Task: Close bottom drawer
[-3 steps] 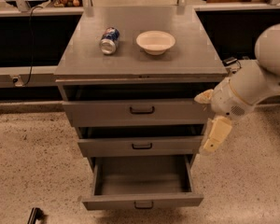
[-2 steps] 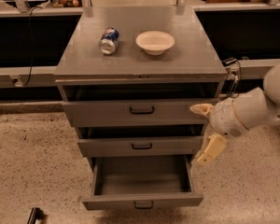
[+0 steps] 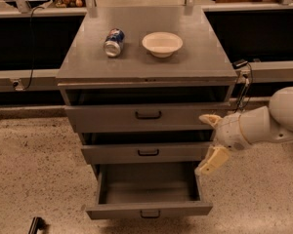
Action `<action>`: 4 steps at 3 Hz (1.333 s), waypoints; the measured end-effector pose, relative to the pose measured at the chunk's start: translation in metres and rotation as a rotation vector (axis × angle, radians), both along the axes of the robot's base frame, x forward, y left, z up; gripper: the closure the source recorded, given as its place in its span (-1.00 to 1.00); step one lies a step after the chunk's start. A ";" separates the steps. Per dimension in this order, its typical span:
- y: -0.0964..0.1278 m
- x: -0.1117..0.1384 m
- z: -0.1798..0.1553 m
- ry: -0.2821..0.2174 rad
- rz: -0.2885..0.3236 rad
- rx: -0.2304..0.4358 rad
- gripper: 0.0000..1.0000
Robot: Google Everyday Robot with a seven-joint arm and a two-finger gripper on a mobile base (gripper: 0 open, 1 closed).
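Note:
The bottom drawer point(image 3: 149, 209) is the lowest of three grey drawers in the grey cabinet point(image 3: 146, 72). It stands pulled far out and its inside is bare. Its small black handle point(image 3: 150, 213) shows on the low flat front. My gripper point(image 3: 208, 143) is at the cabinet's right side, level with the middle drawer point(image 3: 146, 153) and just above the bottom drawer's right rear corner. Its two cream fingers point(image 3: 213, 161) are spread apart and hold nothing. The white arm point(image 3: 268, 123) reaches in from the right.
A soda can point(image 3: 114, 42) lies on its side and a white bowl point(image 3: 162, 44) stands on the cabinet top. The top drawer point(image 3: 147, 115) and the middle drawer are slightly out. Dark counters run behind. Speckled floor point(image 3: 34, 169) surrounds the cabinet.
My arm has dropped lower and my gripper has moved down and a little left, closer to the open bottom drawer's right side. The drawers have not moved.

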State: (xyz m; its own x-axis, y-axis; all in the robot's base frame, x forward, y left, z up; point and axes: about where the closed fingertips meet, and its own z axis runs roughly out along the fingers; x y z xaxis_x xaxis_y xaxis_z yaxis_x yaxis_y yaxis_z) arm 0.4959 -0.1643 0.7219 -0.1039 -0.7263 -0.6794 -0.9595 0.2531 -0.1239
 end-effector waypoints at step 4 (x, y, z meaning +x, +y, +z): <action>0.035 0.007 -0.199 0.028 -0.030 0.111 -1.00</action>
